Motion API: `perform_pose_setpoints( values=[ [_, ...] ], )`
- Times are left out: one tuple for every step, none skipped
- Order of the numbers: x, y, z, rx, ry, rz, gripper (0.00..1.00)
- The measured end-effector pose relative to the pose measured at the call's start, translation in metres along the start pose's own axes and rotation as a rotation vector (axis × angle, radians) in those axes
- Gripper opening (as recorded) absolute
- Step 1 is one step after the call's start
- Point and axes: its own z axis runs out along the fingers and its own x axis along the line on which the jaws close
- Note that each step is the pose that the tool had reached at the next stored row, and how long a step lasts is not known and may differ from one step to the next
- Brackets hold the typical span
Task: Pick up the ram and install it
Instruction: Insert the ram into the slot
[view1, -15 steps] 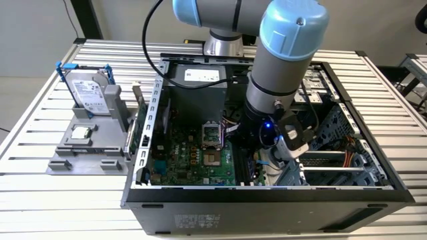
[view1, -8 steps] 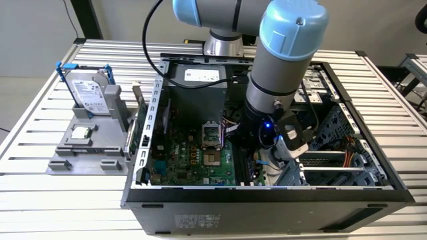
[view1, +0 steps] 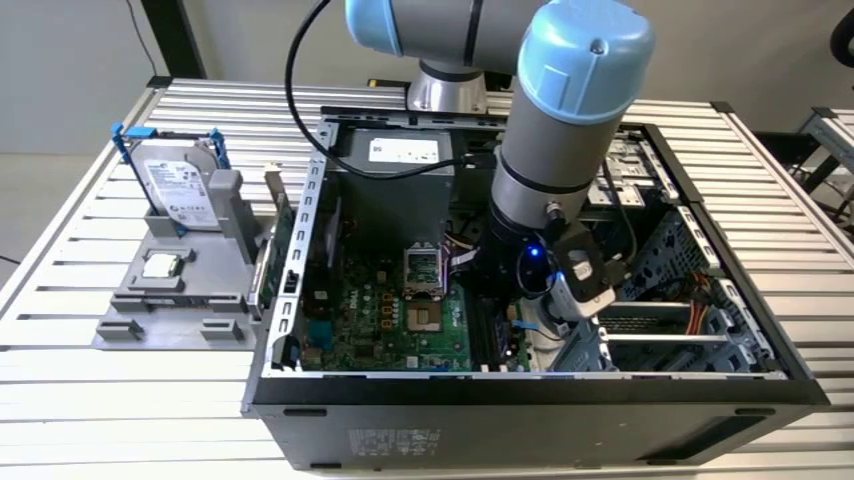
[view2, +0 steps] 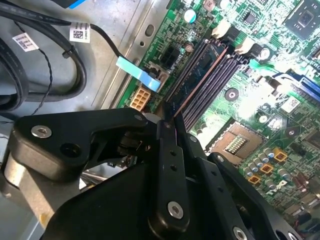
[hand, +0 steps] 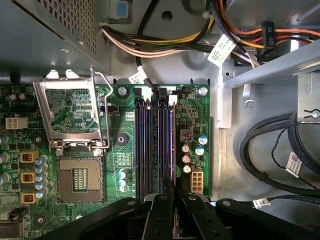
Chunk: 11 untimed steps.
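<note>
Inside computer case (view1: 694, 390), jaws pinch the ram (view2: 197, 75) in its motherboard slot.

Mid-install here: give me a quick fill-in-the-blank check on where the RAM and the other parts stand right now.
1. The ram stands on edge in a memory slot on the ____.
2. The gripper is closed on the ram's ____ edge.
3. On the grey holder outside the case, the hard drive stands ____.
4. The CPU socket on the board is ____.

Missing words: motherboard; top; upright; empty
</note>
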Motion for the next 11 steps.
perform_pose_setpoints(
  values=[
    [0.0,0.0,0.0001,-0.0002,-0.0001,0.0,0.0],
    [-0.0001,0.0001,0.0003,-0.0004,-0.0002,0.0,0.0],
    [-0.0002,0.0002,0.0002,-0.0006,-0.0002,-0.001,0.0],
    [-0.0004,0.0002,-0.0008,-0.0013,-0.0003,-0.001,0.0],
    [-0.0005,0.0004,-0.0018,-0.0028,-0.0006,-0.001,0.0],
    [-0.0006,0.0005,-0.0032,-0.0032,-0.0008,-0.001,0.0],
    [-0.0007,0.0006,-0.0049,-0.003,-0.0007,-0.001,0.0],
    [-0.0007,0.0004,-0.0068,-0.0013,-0.0004,-0.001,0.0],
    [-0.0008,0.0003,-0.0082,-0.0009,-0.0004,-0.001,0.0],
    [-0.0008,0.0004,-0.0084,-0.0011,-0.0004,-0.001,0.0],
    [-0.0008,0.0004,-0.0084,-0.0012,-0.0003,-0.001,0.0]
  ],
)
